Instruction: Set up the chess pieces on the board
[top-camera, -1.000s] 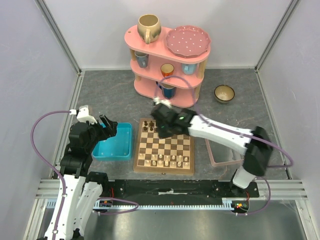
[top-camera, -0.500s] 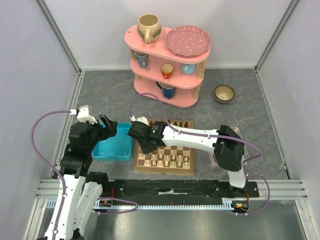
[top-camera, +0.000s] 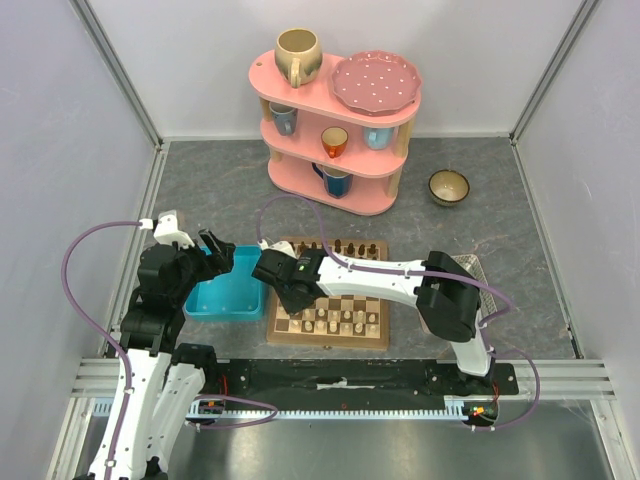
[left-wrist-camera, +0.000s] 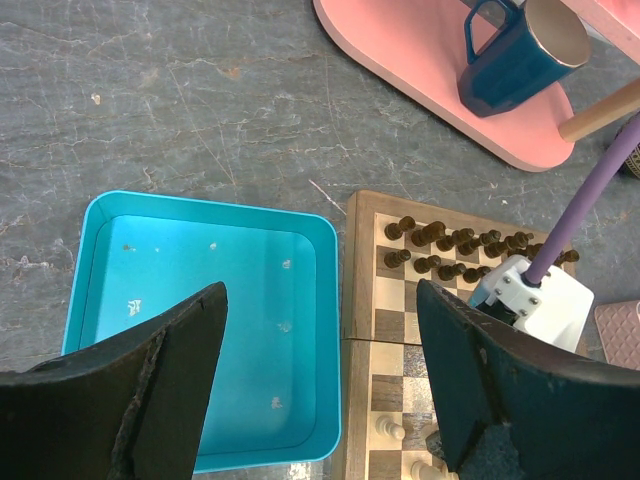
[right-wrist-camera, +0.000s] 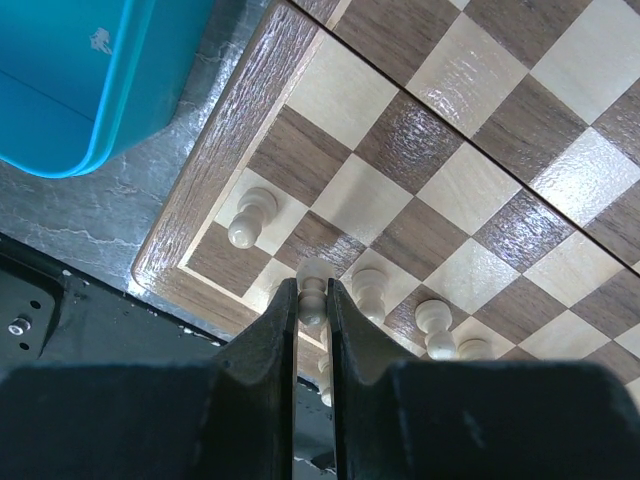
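The board (top-camera: 328, 342) lies in the middle of the table, with dark chessmen (top-camera: 335, 247) along its far rows and pale cream chess pieces (top-camera: 342, 320) in its near rows. My right gripper (top-camera: 288, 287) hangs over the board's near left corner. In the right wrist view the right gripper (right-wrist-camera: 312, 290) is shut on a cream pawn (right-wrist-camera: 314, 297), head up between the fingers, above the board (right-wrist-camera: 215, 150). Other cream pieces (right-wrist-camera: 250, 215) stand close by. My left gripper (top-camera: 215, 250) is open and empty above the turquoise tray; the left wrist view shows the left gripper (left-wrist-camera: 320, 295) spread wide.
The turquoise tray (top-camera: 228, 300) sits left of the board just short of its edge (left-wrist-camera: 358, 260). A clear pink-rimmed tray (top-camera: 440, 318) lies to the right, partly under the right arm. A pink shelf (top-camera: 335, 120) with mugs and a plate stands behind, and a bowl (top-camera: 449, 186) at the back right.
The right arm swung from the far side of the board to its near left corner and now sits slightly lower there. The left arm has not moved.
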